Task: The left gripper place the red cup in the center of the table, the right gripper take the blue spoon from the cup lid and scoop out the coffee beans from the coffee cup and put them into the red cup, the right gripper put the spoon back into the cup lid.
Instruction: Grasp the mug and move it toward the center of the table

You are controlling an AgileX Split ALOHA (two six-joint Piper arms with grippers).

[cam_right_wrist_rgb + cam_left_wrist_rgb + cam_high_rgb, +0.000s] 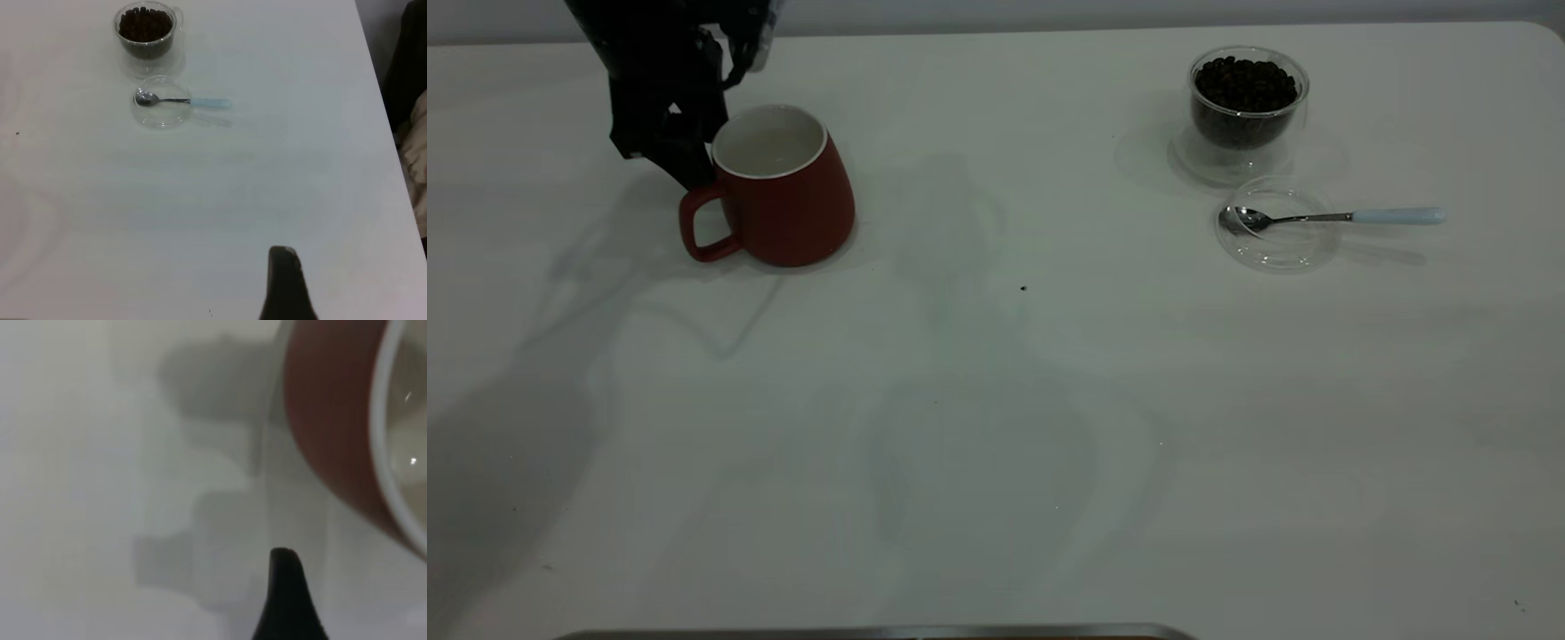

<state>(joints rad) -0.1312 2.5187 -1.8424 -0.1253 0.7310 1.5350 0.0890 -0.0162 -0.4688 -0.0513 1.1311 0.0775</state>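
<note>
The red cup (783,191) stands upright on the far left part of the white surface (996,427), well away from the centre, its white-lined mouth facing up and its loop handle pointing toward the left and near side in the exterior view. The left tool (685,147) is down just beside the cup, at the rim above the handle; whether its fingers are apart or clamped on the cup cannot be told, and its wrist view shows only one dark fingertip (287,597) near the cup's red wall (330,420). Across the surface on the far right stands the coffee cup (1247,107), filled with coffee beans (1245,84). Just in front of it lies the cup lid (1279,238), with the blue spoon (1334,216) resting across it, its bowl inside the lid and its long axis running sideways, pale handle pointing right past the rim. The right tool (285,287) hangs well apart from these; whether it is open or closed cannot be told. A pale wall edges the far side.
</note>
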